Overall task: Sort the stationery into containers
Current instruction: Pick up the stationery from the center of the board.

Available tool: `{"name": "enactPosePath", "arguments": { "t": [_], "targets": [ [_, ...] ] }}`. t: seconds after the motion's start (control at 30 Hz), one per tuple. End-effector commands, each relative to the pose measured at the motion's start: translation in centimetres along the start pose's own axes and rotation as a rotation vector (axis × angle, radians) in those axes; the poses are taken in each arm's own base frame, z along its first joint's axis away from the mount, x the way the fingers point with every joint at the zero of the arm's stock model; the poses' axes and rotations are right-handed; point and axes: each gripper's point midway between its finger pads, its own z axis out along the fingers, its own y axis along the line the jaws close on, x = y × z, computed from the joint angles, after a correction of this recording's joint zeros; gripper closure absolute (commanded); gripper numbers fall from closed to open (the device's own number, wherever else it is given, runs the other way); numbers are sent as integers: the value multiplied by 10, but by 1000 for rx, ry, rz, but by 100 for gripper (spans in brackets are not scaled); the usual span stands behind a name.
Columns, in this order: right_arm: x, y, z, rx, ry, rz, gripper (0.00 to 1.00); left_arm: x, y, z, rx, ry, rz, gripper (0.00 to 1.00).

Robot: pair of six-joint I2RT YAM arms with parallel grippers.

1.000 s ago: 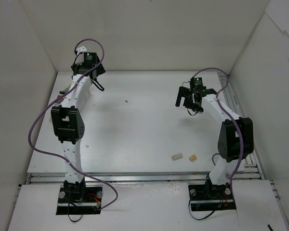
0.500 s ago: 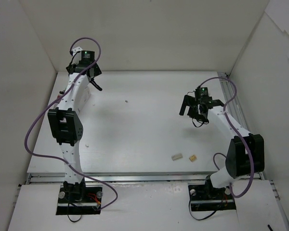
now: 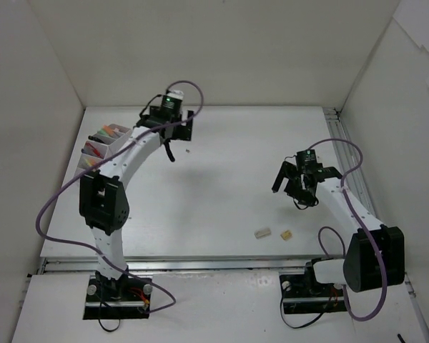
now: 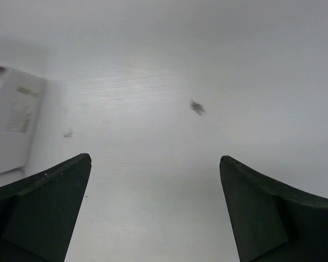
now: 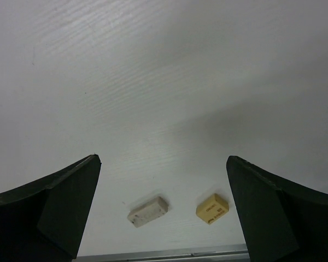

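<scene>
- The left gripper (image 4: 154,158) is hanging over the table (image 3: 222,186) at the upper left of the top view, jaws spread wide and holding nothing.
- The right gripper (image 5: 163,158) is hovering right of centre, also wide apart and empty.
- A whitish eraser (image 5: 147,210) and a tan eraser (image 5: 212,208) are lying near each other, not touching, at lower centre.
- The organiser (image 3: 93,153) is sitting at the far left, holding coloured stationery (image 3: 111,131).

A white tabletop (image 3: 222,186) with a faint wood grain fills the middle. Plain white panels close it in: a back wall (image 3: 222,50) at 12 o'clock, a side wall (image 3: 21,157) at 9 o'clock and a second side wall (image 3: 407,121) at 3 o'clock. A metal rail (image 3: 214,265) runs along the 6 o'clock edge, and a second rail (image 3: 337,125) along the 3 o'clock edge. The light is soft and even, and the shadows are faint.
</scene>
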Motion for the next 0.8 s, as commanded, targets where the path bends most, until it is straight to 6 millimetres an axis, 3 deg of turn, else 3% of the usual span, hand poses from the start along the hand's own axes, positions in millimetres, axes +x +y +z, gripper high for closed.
{"name": "enactPosePath", "arguments": {
  "t": [0.0,0.07,0.1,0.13,0.33,0.4,0.47,0.57,0.67,0.73,0.77],
  "targets": [
    [23,-10,-12,5,42,64,2,-7,-89,-76,344,-158,300,0],
    [27,-18,-17,26,20,89,2,6,-122,-105,514,-206,411,1],
    [31,-25,-17,45,13,99,2,38,-140,-107,573,-164,457,0],
    [33,-29,-18,57,5,110,2,45,-150,-115,618,-174,476,0],
    [47,-48,-28,66,24,211,2,135,-214,-157,864,-68,689,0],
    [48,-55,-29,80,1,240,2,157,-233,-170,939,-52,752,1],
    [37,-68,-34,120,-54,285,2,182,-260,-187,1025,-35,808,0],
    [25,-76,-44,127,-116,333,2,203,-280,-200,1055,-23,853,0],
    [14,-79,-54,125,-177,361,2,228,-297,-204,1096,18,873,1],
    [7,-81,-59,127,-214,376,2,242,-312,-217,1134,26,902,2],
    [4,-81,-64,119,-237,383,2,252,-318,-212,1112,38,914,3]
  ]
}}
